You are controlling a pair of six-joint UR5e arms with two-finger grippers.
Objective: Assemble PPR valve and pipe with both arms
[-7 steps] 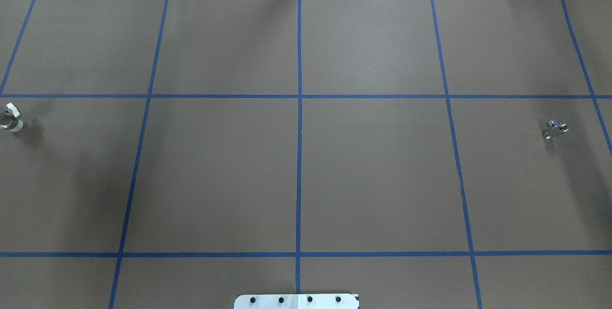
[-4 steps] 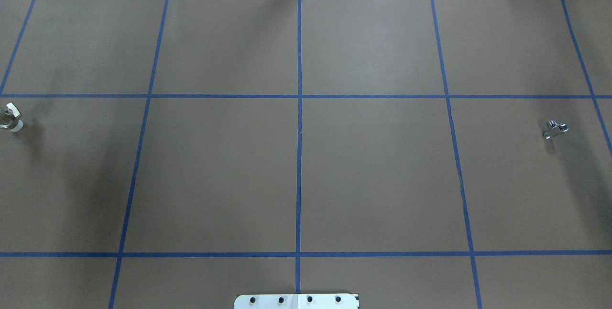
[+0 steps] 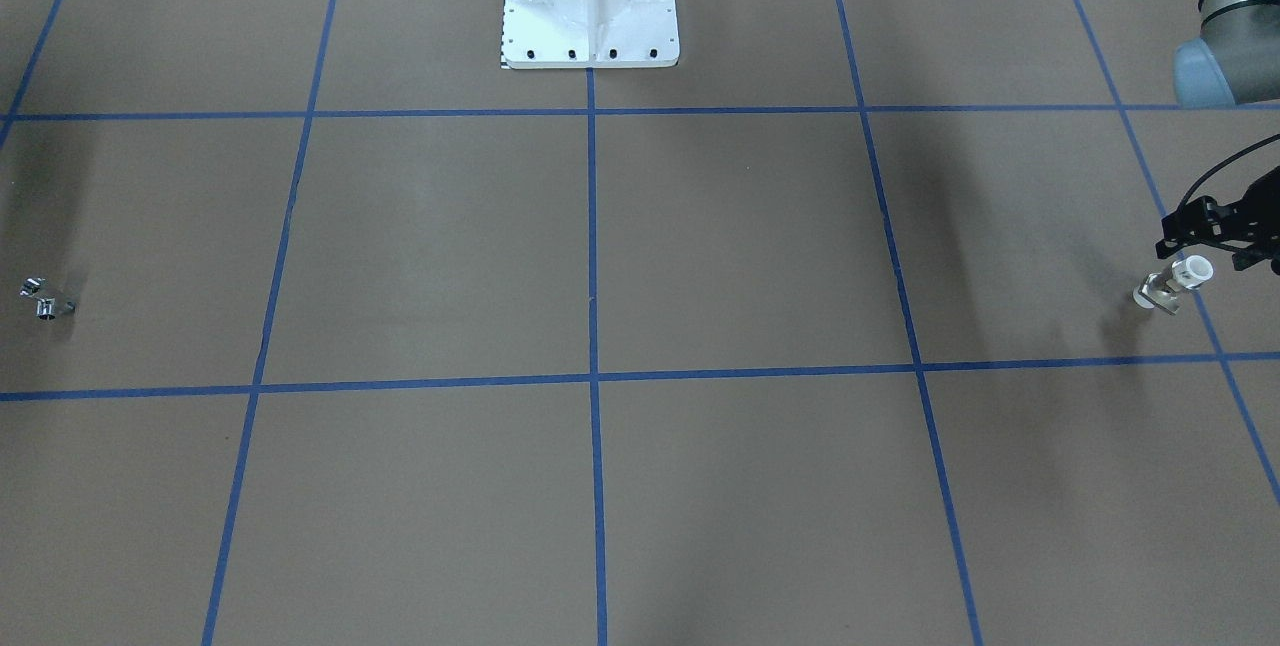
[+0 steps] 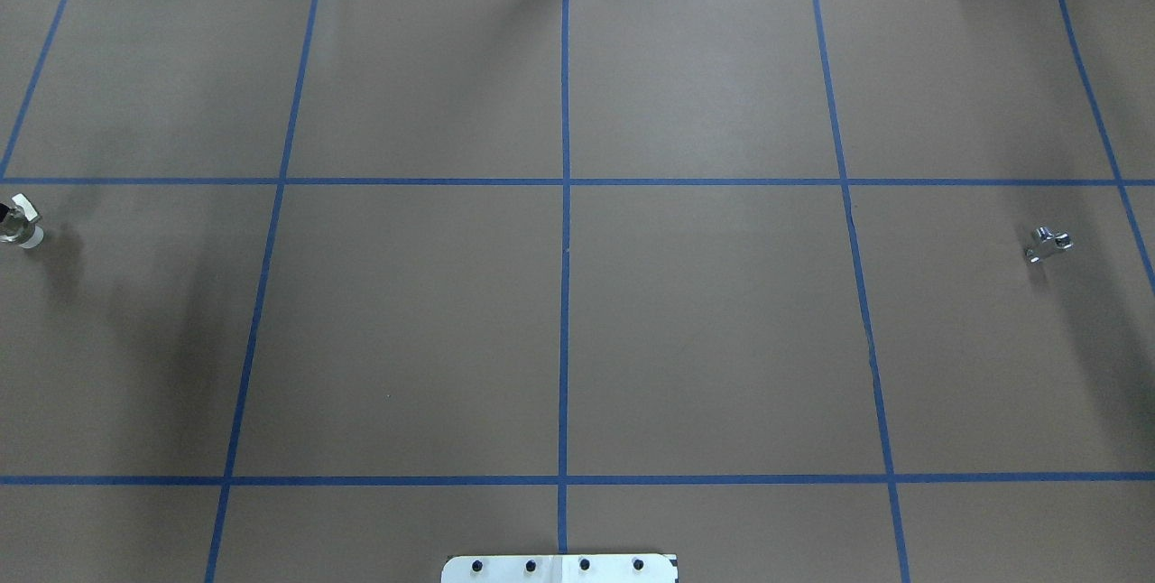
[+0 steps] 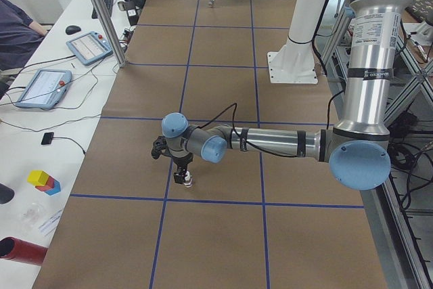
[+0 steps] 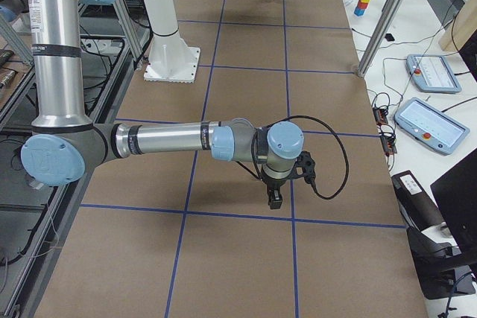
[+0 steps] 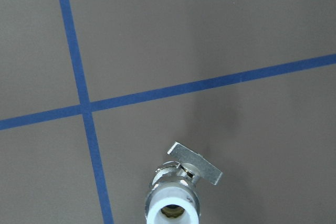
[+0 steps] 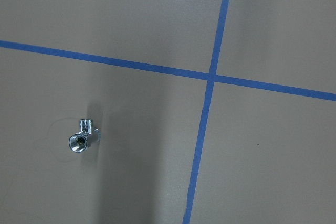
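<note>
The PPR valve [image 4: 20, 222] stands at the table's far left edge, white end up and lever tab to the side; it also shows in the front view [image 3: 1172, 284] and the left wrist view [image 7: 176, 195]. My left gripper [image 5: 180, 172] hangs right over the valve [image 5: 186, 181]; it is open, but I cannot tell whether it is touching. The chrome pipe [image 4: 1047, 243] lies alone at the far right, also in the front view [image 3: 40, 298] and the right wrist view [image 8: 81, 137]. My right gripper [image 6: 274, 200] hovers high near it; its state is unclear.
The white bolted pedestal [image 3: 590, 6] stands at the robot's side in the middle. Brown paper with blue tape lines [image 4: 565, 204] covers the table. Tablets and cables [image 5: 40, 86] lie beyond the far edge. The valve sits next to a tape crossing [image 7: 84, 109].
The arm shadow on the paper at left has shifted slightly. The valve and the pipe sit where they were.
</note>
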